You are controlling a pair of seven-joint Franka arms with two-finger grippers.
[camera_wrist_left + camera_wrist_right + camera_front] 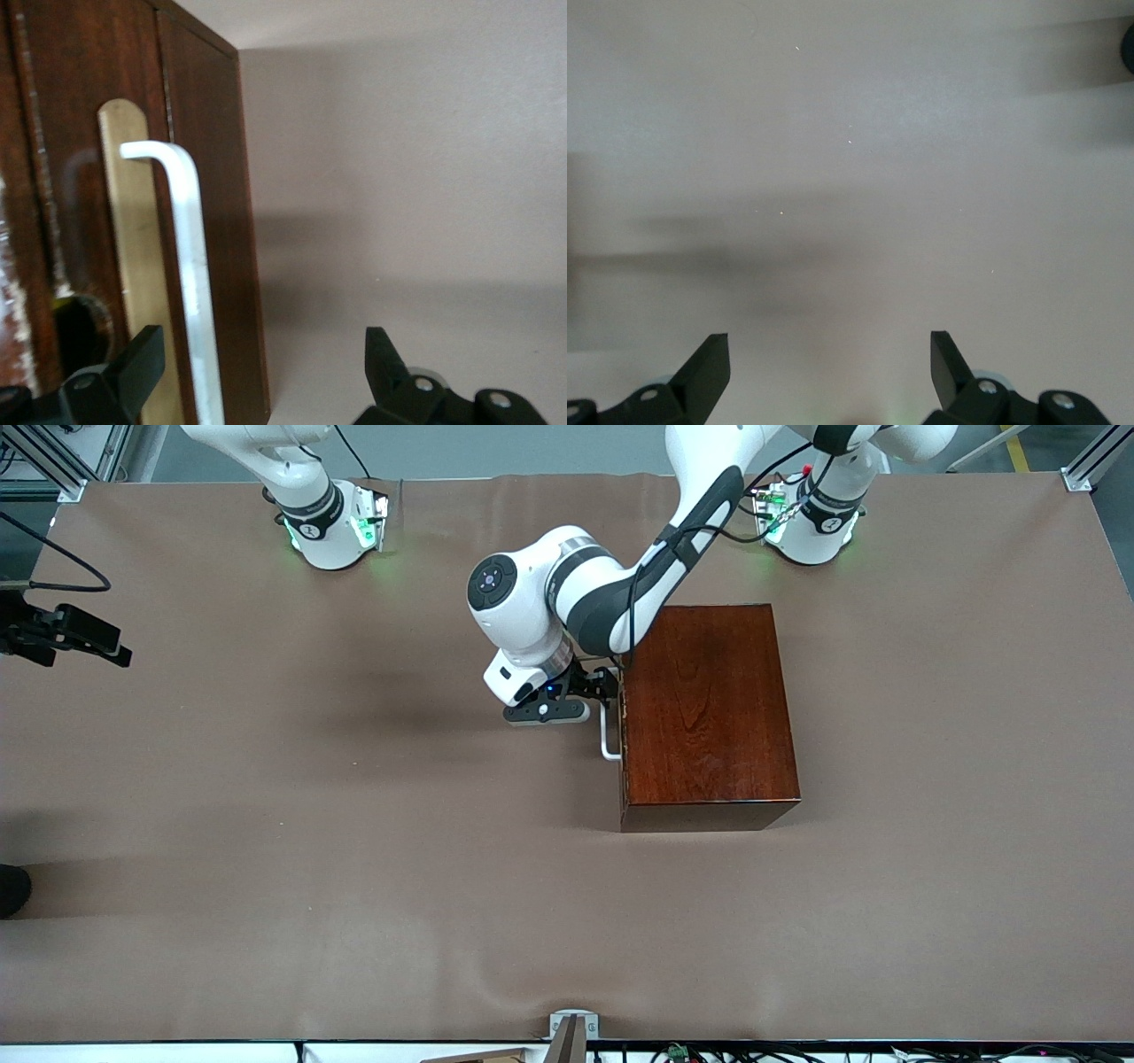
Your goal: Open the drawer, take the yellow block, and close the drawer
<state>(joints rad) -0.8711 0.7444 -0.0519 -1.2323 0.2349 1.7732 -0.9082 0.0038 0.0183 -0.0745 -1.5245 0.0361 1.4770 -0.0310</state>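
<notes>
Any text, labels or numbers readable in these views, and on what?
No readable text in any view.
Box, handle and table: no lettering.
Round marks on the arm bases: too small to read.

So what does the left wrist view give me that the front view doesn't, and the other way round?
Only the left wrist view shows the left gripper open, its fingers either side of the white handle, with a brass strip beneath the handle. Only the front view shows the whole wooden box, the brown table and the right arm waiting at its end, right gripper open over bare table. Both show the handle and the drawer shut; neither shows the yellow block.
</notes>
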